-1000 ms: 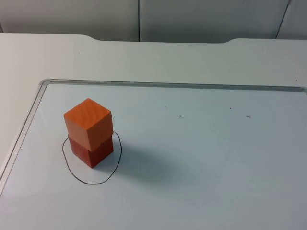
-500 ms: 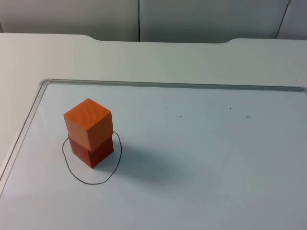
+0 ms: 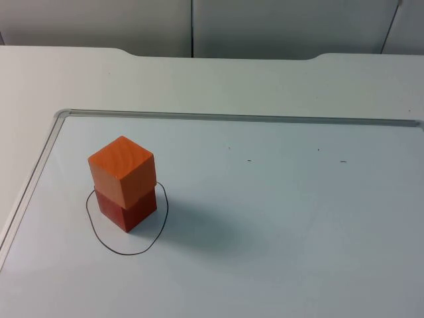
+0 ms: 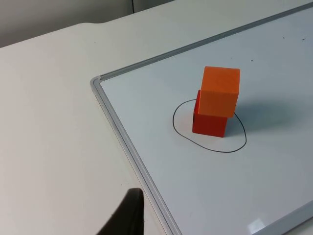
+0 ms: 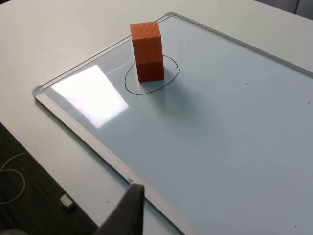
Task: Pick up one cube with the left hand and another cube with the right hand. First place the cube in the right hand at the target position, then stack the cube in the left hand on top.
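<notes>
An orange cube (image 3: 122, 168) rests on a red cube (image 3: 126, 209), turned slightly against it. The stack stands inside a hand-drawn black circle (image 3: 129, 254) on the left part of the whiteboard. Nothing touches the stack. My left gripper (image 4: 128, 215) hangs back over the white table, outside the board's frame, looking at the orange cube (image 4: 220, 91) and the red cube (image 4: 209, 123). My right gripper (image 5: 131, 210) waits high beyond the board's near edge, far from the orange cube (image 5: 145, 39) and the red cube (image 5: 150, 69).
The whiteboard's grey frame (image 3: 59, 116) runs along the back and the left side. A grey partition wall (image 3: 265, 26) closes the table at the back. Beyond the table's edge lies dark floor with a small white object (image 5: 66, 201).
</notes>
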